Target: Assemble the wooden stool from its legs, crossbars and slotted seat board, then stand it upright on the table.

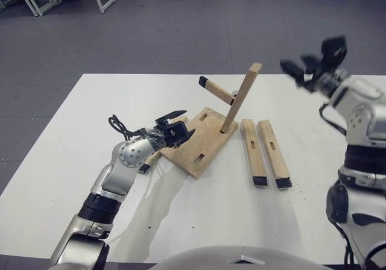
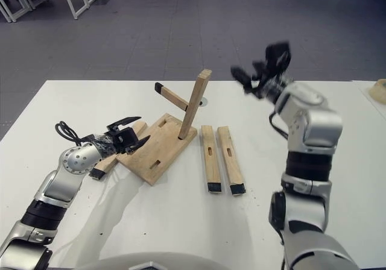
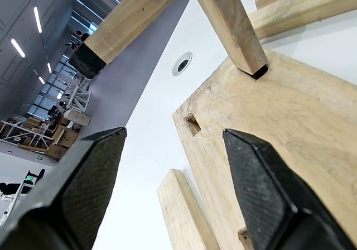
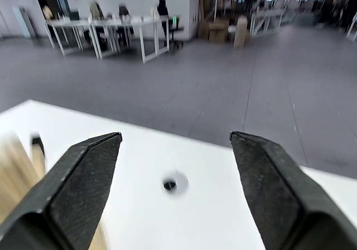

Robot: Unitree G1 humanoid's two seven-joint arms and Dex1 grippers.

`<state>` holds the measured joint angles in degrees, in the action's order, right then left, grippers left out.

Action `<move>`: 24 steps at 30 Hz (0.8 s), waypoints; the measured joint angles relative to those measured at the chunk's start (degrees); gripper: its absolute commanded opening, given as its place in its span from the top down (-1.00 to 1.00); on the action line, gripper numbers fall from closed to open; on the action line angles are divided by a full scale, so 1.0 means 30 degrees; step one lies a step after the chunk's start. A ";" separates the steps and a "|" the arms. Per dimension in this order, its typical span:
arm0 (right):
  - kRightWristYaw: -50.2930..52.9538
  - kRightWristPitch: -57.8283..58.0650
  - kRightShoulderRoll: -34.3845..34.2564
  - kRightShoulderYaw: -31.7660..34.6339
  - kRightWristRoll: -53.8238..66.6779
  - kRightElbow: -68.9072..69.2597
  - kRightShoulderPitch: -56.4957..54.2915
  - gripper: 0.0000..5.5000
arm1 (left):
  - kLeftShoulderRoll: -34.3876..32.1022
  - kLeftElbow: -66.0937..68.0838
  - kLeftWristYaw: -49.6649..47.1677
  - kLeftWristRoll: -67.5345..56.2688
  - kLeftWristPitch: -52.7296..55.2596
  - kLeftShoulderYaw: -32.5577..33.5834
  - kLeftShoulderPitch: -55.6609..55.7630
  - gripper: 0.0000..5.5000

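L gripper (image 1: 181, 124): jaws spread, nothing pinched. Slotted seat board (image 1: 202, 140) lies below and beyond them. Black-tipped wooden piece (image 1: 149, 160) lies on table beside board. Beyond jaws, one leg (image 1: 241, 98) stands tilted in far slot, crossbar (image 1: 217, 89) through it. Two loose legs (image 1: 264, 152) lie side by side on table (image 1: 90, 113), past the board.

R gripper (image 1: 313, 59): jaws spread, empty, raised well apart from all parts.

Step, by my read: L hovering open near board, ahead of 2nd leg. Next calls for R to descend, take a loose leg, line its end w/ an open slot.
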<state>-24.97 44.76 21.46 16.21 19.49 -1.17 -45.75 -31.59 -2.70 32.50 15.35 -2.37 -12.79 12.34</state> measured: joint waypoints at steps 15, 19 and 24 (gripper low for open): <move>0.0183 -0.2761 -0.3468 -0.1869 0.1967 -0.3834 -0.3567 -0.30 | 0.0295 -0.0151 -0.0670 0.1701 0.2468 -0.0383 -0.1398 -0.16; 0.0193 -0.5098 -0.3557 -0.0301 0.3351 -0.3897 -0.6211 -0.30 | 0.0498 -0.0149 -0.0659 0.1771 0.2655 -0.0673 -0.1400 -0.16; -0.0839 -0.5757 -0.3491 -0.1646 0.2884 -0.5140 -0.5948 -0.30 | 0.0550 -0.0151 -0.0642 0.1789 0.2842 -0.0856 -0.1530 -0.16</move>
<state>-27.49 27.49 10.99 11.27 28.14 -16.59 -63.60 -29.94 -3.16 30.57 20.72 6.16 -15.36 7.75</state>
